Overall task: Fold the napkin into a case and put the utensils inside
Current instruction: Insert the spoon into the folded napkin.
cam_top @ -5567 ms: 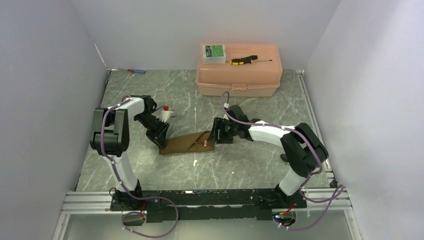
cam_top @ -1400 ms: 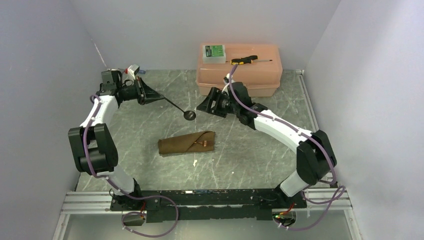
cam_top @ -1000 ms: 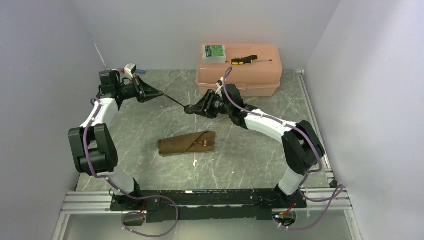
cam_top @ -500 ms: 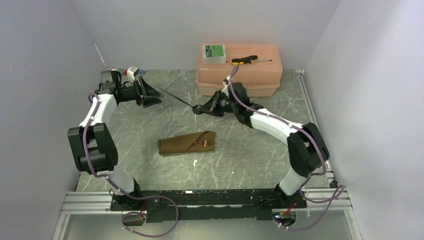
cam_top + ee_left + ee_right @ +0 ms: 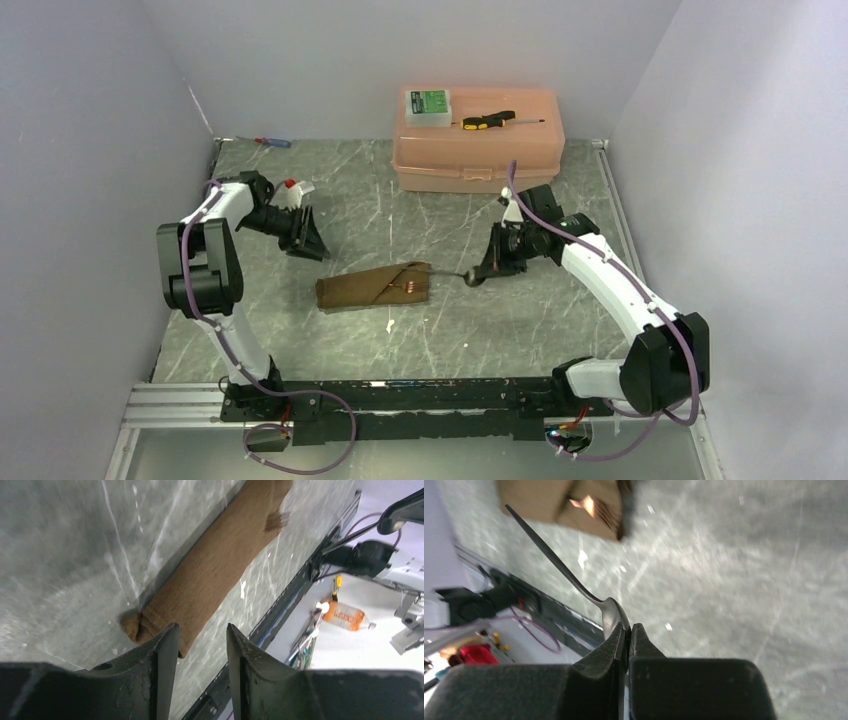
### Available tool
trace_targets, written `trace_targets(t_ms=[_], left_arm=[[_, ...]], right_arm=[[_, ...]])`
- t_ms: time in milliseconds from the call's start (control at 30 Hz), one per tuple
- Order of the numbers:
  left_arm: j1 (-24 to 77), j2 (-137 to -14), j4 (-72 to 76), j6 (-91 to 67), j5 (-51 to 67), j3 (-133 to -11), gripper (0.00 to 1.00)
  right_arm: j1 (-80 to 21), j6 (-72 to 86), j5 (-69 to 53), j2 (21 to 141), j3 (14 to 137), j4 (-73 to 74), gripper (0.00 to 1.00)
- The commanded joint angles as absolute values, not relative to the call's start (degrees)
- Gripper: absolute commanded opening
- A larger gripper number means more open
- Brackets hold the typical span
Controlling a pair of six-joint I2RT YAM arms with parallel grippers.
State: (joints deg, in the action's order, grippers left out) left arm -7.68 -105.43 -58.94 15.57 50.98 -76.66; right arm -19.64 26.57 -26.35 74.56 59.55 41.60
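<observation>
One spoon (image 5: 611, 615) pinched bowl-first in the right gripper (image 5: 628, 627) — next, probably handle-first into the case (image 5: 372, 288); left gripper (image 5: 201, 627) spread.

The narrow brown woven-cloth pouch (image 5: 373, 288) looks matt and coarse. The slim dark metal spoon (image 5: 609, 612) gleams, smooth. The grey veined stone-look tabletop (image 5: 450, 330) has a soft sheen, and the pink plastic box (image 5: 480, 150) is smooth.

We classify this site as a robotics lab test cell. The pink plastic box (image 5: 478, 137) stands at the far edge of a marble-patterned table (image 5: 300, 340), with plain white walls (image 5: 100, 150) behind it and to both sides. A yellow-and-black screwdriver (image 5: 487, 120) lies on its lid. Well in front of it, an aluminium rail (image 5: 170, 405) carries the cabled left arm (image 5: 205, 275) and right arm (image 5: 610, 285).
</observation>
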Motion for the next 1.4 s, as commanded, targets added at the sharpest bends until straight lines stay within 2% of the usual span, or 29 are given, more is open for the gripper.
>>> trace_targets(t_ms=[0,133,267,800,1367], left_arm=[[-6.3,-106.2,-65.0,26.1,48.3,-74.5,0.41],[-3.8,-105.9,-64.3,28.7,43.0,-72.2,0.28],[-2.9,-106.5,-62.7,29.8,40.2,-70.3,0.22],[-1.8,-107.9,-57.2,29.1,34.9,-69.2,0.22],[-0.3,-108.2,-53.4,28.5,31.6,-68.4,0.2]], right_arm=[[-19.4,19.4,-24.4,72.4,58.2,54.2,0.0],[-19.5,17.8,-22.2,73.9,60.0,56.4,0.0],[-19.7,18.2,-22.4,77.0,62.2,54.7,0.0],[-20.5,20.6,-20.3,87.6,67.6,45.1,0.0],[-24.6,21.5,-21.2,94.4,71.4,42.5,0.0]])
